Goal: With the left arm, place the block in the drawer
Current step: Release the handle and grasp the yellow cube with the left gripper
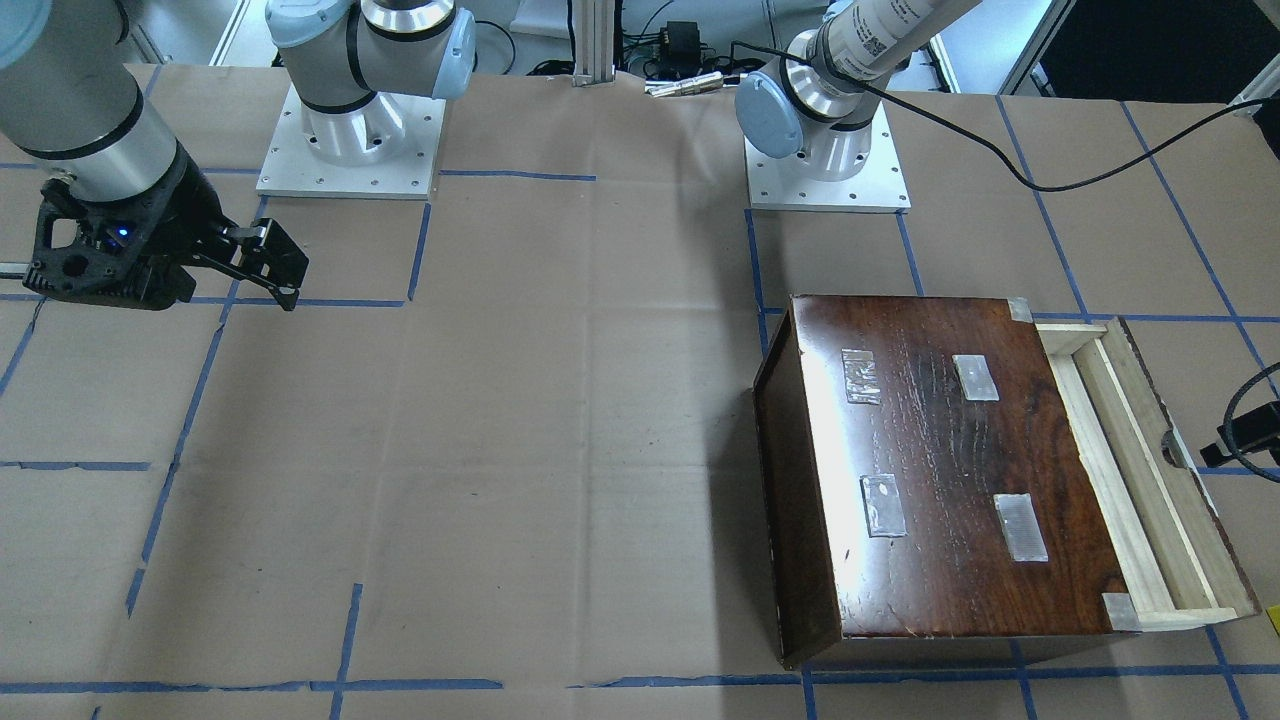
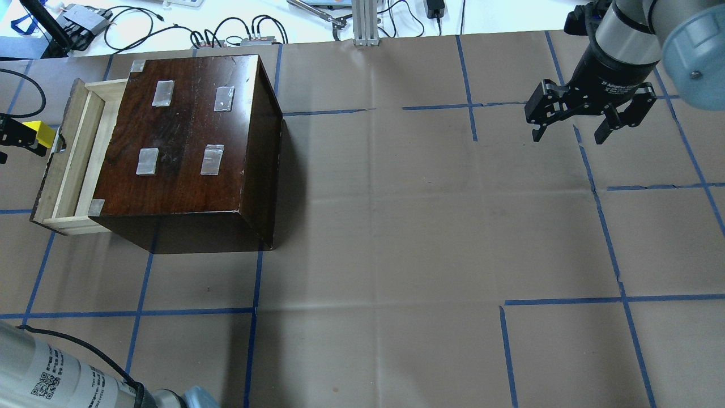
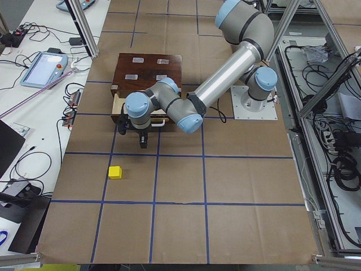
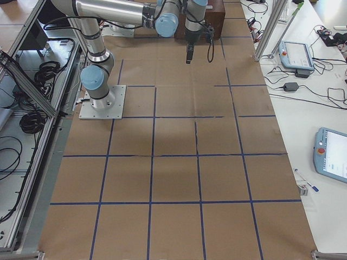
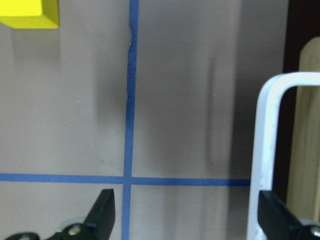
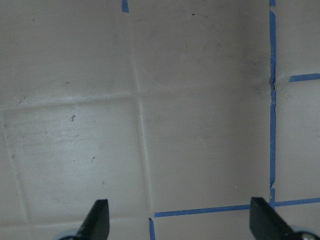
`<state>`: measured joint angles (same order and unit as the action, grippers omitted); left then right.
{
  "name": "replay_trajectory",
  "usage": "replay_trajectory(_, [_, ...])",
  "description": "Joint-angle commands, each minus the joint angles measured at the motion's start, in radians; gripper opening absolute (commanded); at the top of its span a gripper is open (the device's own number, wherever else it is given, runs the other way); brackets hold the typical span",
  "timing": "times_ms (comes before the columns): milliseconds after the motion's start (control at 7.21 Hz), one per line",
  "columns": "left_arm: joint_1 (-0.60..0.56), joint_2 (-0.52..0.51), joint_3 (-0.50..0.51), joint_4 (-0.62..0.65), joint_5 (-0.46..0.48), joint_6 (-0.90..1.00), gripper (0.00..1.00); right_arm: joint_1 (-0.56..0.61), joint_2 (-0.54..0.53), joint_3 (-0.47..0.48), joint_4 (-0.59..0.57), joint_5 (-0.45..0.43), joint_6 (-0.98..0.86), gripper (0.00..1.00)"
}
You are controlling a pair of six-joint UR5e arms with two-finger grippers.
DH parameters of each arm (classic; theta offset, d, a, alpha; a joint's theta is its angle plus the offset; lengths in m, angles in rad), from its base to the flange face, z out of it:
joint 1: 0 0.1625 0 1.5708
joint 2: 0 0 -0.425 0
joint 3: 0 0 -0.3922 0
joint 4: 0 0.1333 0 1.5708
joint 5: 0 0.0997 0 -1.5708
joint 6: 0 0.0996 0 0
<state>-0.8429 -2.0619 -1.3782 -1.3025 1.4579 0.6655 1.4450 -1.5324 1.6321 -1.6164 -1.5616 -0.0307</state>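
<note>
The surface (image 2: 396, 226) is being viewed from behind and above the robot by the overhead camera, and from the opposite side, steeply downward, by the front-facing camera; the cabinet (image 1: 940, 450) is being shared by both, on opposite frame sides. The surface is being surveyed lengthwise from high at either end by the side cameras. It is being imaged downward at close range by each wrist camera, the left tool (image 5: 187, 215) and right tool (image 6: 180, 215) being cropped at the lower edge; the block (image 5: 30, 12) is being shared by the left wrist and left-end views.
</note>
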Motion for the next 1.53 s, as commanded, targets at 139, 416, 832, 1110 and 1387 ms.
replay_trajectory(139, [0.028, -0.001, 0.044, -0.001, 0.004, 0.035, 0.99, 0.000, 0.000, 0.000, 0.000, 0.000, 0.000, 1.00])
replay_trajectory(416, [0.061, -0.056, 0.115, 0.003, 0.004, 0.051, 0.99, 0.000, 0.000, -0.001, 0.000, 0.000, 0.000, 1.00])
replay_trajectory(832, [0.062, -0.177, 0.313, -0.011, 0.004, 0.071, 0.99, 0.000, 0.000, 0.000, 0.000, 0.000, 0.000, 1.00])
replay_trajectory(1110, [0.062, -0.266, 0.407, -0.011, 0.004, 0.072, 0.99, 0.000, 0.000, -0.001, 0.000, 0.000, 0.000, 1.00])
replay_trajectory(1387, [0.059, -0.339, 0.517, -0.070, 0.002, 0.089, 0.99, 0.000, 0.000, 0.000, 0.000, 0.000, 0.000, 1.00])
